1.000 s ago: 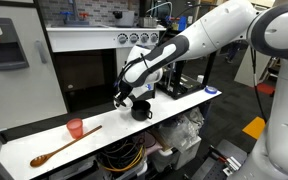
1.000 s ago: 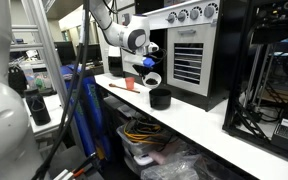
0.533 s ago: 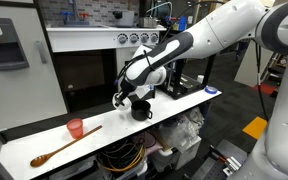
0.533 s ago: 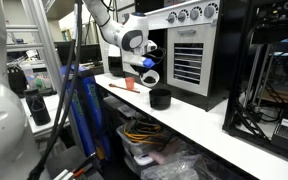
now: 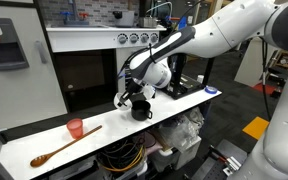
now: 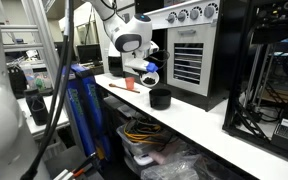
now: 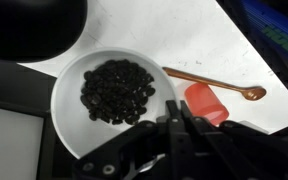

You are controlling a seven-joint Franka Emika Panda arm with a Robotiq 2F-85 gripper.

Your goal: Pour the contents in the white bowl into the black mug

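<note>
My gripper (image 7: 174, 118) is shut on the rim of the white bowl (image 7: 74, 90), which holds dark beans (image 7: 116, 90). In both exterior views I hold the bowl (image 5: 126, 98) (image 6: 151, 77) in the air, a little above and beside the black mug (image 5: 141, 110) (image 6: 160, 98) that stands on the white counter. In the wrist view the mug (image 7: 29, 25) is the dark round shape at the top left, next to the bowl. The bowl looks tilted, with the beans still in it.
A pink-red cup (image 5: 75, 128) (image 7: 209, 102) and a wooden spoon (image 5: 62, 147) (image 7: 219, 83) lie on the counter (image 5: 104, 135) away from the mug. A small blue thing (image 5: 211, 91) sits at the counter's other end. An appliance with knobs (image 5: 134, 38) stands behind.
The arm's upper links have shifted a little and the bowl has turned slightly, about in place. The mug, cup and spoon have not moved.
</note>
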